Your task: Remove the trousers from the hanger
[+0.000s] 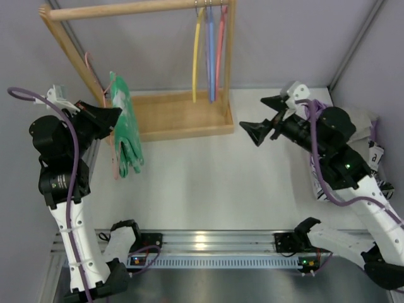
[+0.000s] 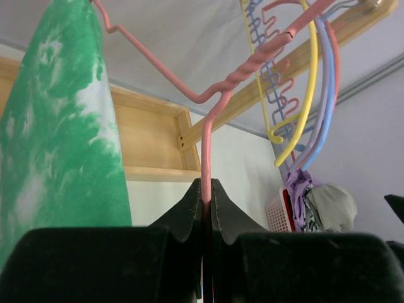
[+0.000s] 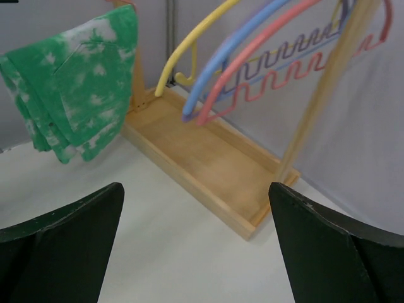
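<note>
**Top external view.** A wooden rack with a tray base stands at the far side of the white surface. Left of the rack, the left hand holds up a thin, pale pink wire hanger. A small pair of bright green, white-speckled cloth trousers is draped over the hanger and hangs down in front of the rack's left end. Four thick hangers, yellow, purple, blue and red, hang from the rack's rail at its right end. The right hand hovers just right of the rack, well apart from the trousers, with nothing in it.

**Left wrist view.** The fingers of the left hand are pressed together, clamped on the straight wire below the hanger's twisted neck. The trousers fill the left of the view, beside the grip but not in it. A heap of grey and purple clothes lies beyond the rack's right end.

**Right wrist view.** The fingers of the right hand stand wide apart and point toward the rack's tray. The trousers hang folded, up and to the left of the tray.

**Progress.** The hanger is lifted and steadied in one hand, and the other hand is free and open. The removal itself is not yet done, because the trousers are fully on the hanger. What is left, by this reading, is for the right hand to reach across the front of the rack, take hold of the cloth and draw it off the wire.
</note>
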You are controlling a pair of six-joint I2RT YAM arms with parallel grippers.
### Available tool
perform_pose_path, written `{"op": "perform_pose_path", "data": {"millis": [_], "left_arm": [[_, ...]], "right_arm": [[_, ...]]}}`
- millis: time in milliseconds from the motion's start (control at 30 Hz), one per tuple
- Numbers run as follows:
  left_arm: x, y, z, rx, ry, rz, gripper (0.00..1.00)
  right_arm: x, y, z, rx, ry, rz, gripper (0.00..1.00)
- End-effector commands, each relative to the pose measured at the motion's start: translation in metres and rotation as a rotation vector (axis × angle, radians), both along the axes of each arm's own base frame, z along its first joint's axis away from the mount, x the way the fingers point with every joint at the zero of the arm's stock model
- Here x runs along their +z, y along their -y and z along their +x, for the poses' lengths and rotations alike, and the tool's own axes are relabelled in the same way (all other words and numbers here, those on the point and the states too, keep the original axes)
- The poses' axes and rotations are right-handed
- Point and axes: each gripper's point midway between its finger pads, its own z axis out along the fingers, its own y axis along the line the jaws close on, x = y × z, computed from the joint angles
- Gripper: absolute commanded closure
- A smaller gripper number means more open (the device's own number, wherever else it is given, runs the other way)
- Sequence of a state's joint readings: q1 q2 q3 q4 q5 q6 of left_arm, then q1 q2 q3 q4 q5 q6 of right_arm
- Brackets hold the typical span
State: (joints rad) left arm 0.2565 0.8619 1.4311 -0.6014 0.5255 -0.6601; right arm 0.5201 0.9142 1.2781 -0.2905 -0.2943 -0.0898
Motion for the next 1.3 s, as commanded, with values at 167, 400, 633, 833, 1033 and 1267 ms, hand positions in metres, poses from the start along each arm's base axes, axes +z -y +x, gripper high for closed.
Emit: {"op": "perform_pose_path", "data": {"millis": [167,400,633,833,1033,1267], "left_arm": [[0.043,-0.027,-0.012,0.210,0.064,-0.063,1.00],[0.041,-0.012,-0.014,0.144,0.021,-0.195,1.00],[0.044,-0.005,-0.017,0.114,0.001,-0.280,1.00],[0.051,-0.005,-0.019,0.119,0.013,-0.295,1.00],[0.057,-0.002,-0.018,0.101,0.015,-0.312,1.00],[0.063,-0.002,-0.020,0.101,0.030,-0.304,1.00]], "right_arm": [[0.005,-0.111,-0.010,0.083,0.175,-0.041,0.01],[0.004,-0.198,-0.052,0.207,0.283,0.089,0.01],[-0.011,-0.254,-0.072,0.218,0.307,0.127,0.01],[-0.023,-0.282,-0.072,0.188,0.233,0.142,0.01],[-0.033,-0.307,-0.068,0.185,0.225,0.122,0.10],[-0.040,-0.329,-0.067,0.207,0.233,0.125,0.20]]}}
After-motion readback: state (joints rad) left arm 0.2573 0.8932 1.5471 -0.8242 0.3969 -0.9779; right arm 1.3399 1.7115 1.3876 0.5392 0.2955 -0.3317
